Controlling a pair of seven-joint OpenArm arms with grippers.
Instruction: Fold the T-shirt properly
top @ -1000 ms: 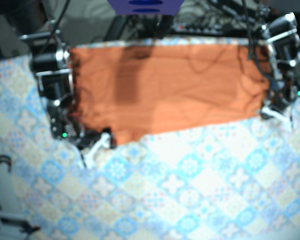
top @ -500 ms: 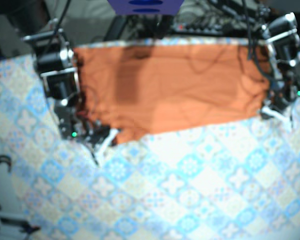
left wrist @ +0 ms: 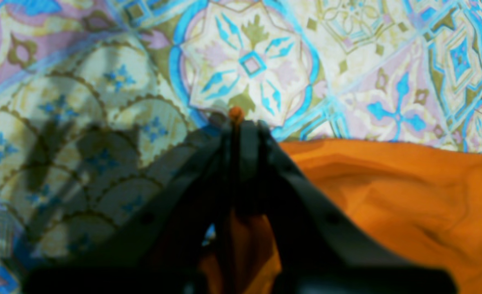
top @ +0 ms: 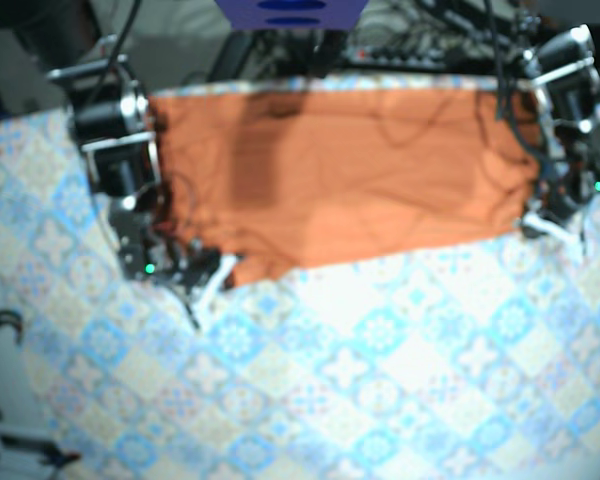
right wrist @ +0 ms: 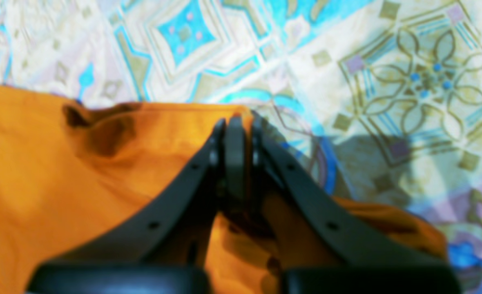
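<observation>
An orange T-shirt (top: 340, 175) lies spread in a wide band across the far half of the table. My right gripper (top: 215, 275) sits at the shirt's near-left corner. In the right wrist view the gripper (right wrist: 235, 122) is shut, pinching the shirt's hem (right wrist: 175, 110), with cloth (right wrist: 61, 171) bunched under the fingers. My left gripper (top: 542, 225) is at the shirt's near-right corner. In the left wrist view it (left wrist: 239, 124) is shut on a fold of the shirt (left wrist: 388, 196), and a small orange tip shows between the fingertips.
A patterned blue and cream tablecloth (top: 380, 370) covers the table in front of the shirt. Cables and dark gear (top: 420, 35) crowd the back edge. A cable loop (top: 0, 335) lies at the left edge. A blue object (top: 290, 12) hangs at top centre.
My right gripper has shifted a little rightward along the near edge and has closed at the shirt corner. The left arm has stayed put.
</observation>
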